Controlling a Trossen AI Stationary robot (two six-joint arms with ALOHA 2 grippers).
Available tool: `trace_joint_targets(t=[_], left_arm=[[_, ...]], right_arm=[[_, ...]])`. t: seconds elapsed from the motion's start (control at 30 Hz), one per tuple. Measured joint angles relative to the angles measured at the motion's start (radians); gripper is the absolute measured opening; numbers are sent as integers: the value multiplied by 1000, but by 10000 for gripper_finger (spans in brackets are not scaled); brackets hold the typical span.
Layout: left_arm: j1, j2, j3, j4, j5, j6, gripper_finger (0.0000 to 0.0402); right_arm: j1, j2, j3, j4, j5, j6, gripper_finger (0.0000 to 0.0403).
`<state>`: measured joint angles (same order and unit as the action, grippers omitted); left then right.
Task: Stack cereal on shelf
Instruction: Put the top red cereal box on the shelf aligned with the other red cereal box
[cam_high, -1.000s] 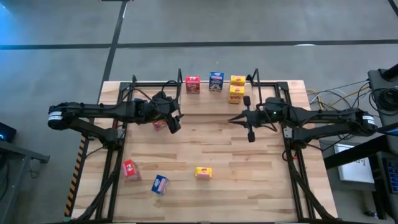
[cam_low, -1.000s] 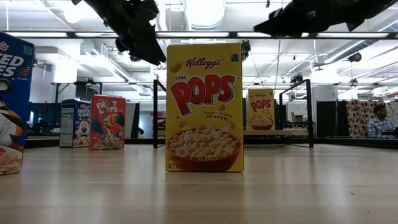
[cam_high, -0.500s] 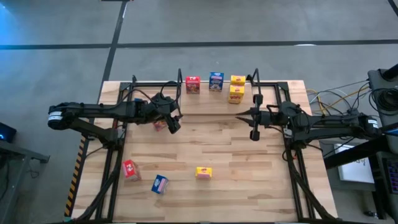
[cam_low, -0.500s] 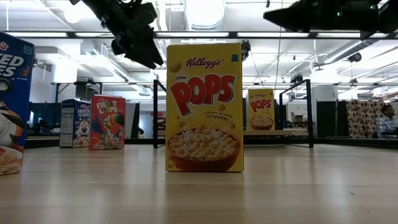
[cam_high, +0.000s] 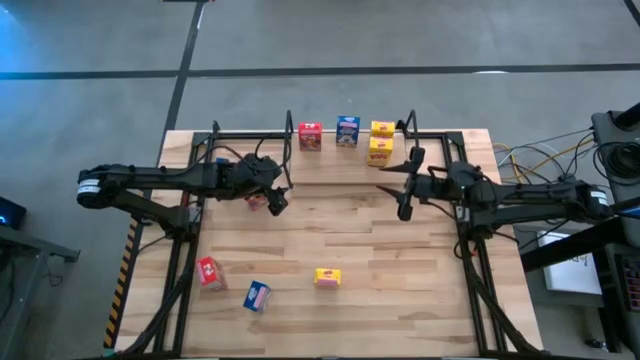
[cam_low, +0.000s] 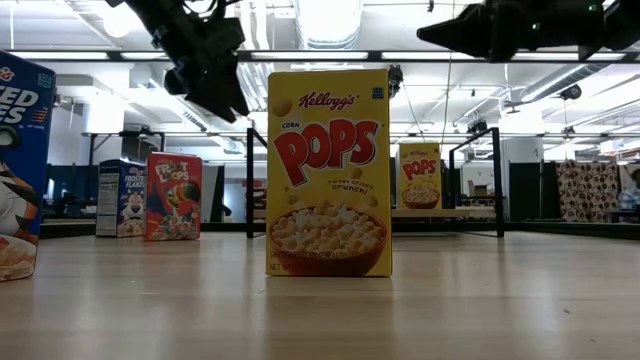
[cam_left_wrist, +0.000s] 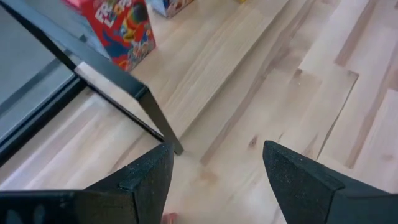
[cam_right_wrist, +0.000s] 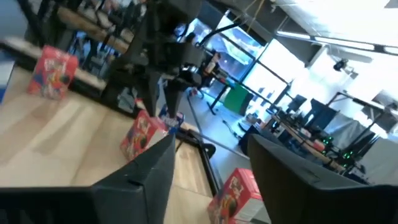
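Cereal boxes stand in a row on the shelf (cam_high: 330, 152), the low black-framed rack along the table's far edge: a red box (cam_high: 310, 135), a blue box (cam_high: 347, 130) beside it, then a yellow box (cam_high: 382, 129) with a second yellow box (cam_high: 378, 151) just in front of it, touching or nearly so. A further red box (cam_high: 258, 199) sits on the table (cam_high: 400, 270) just before the shelf's left end, partly hidden under the left arm. Well away from the shelf, near the table's front edge, three more boxes stand apart from one another: a red one (cam_high: 208, 271), a blue one (cam_high: 257, 295) and a yellow Corn Pops box (cam_high: 327, 277), which fills the middle of the low view.

The left gripper (cam_high: 277, 192) hangs above the table just in front of the shelf's left end, over the partly hidden red box; its fingers are spread, with bare wood and the shelf's black frame showing between them in the wrist view, and nothing is held. The right gripper (cam_high: 408, 183) hovers just in front of the shelf's right end, near the two yellow boxes, its fingers likewise parted and empty, pointing across the table toward the left arm.
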<state>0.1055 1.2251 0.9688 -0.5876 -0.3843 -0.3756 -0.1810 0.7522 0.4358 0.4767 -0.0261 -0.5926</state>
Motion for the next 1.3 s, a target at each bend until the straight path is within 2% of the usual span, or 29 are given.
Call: trace_joint_targets(t=[0.1,0.27,0.33,0.47,0.7,0.8,0.93,1.13,1.3], left_arm=[[0,0,0,-8,0,-8,231],[0,1,0,-8,1,-7,231],[0,1,0,-8,1,-5,231],[0,1,0,-8,1,-5,231],[0,1,0,-26,1,-41,231],[0,1,0,-64,1,-87,231],[0,1,0,-110,26,-198,231],[-1,2,0,-142,191,-358,231],[1,2,0,-318,192,-433,231]], right_arm=[[0,4,0,28,4,-20,139],[0,2,1,37,4,-39,27],[0,4,13,35,3,-20,20],[0,14,24,29,3,61,54],[0,33,28,19,1,76,163],[0,35,28,0,0,69,193],[0,29,28,-5,0,69,204],[0,17,28,-4,0,69,206],[0,16,28,-3,0,69,206]])
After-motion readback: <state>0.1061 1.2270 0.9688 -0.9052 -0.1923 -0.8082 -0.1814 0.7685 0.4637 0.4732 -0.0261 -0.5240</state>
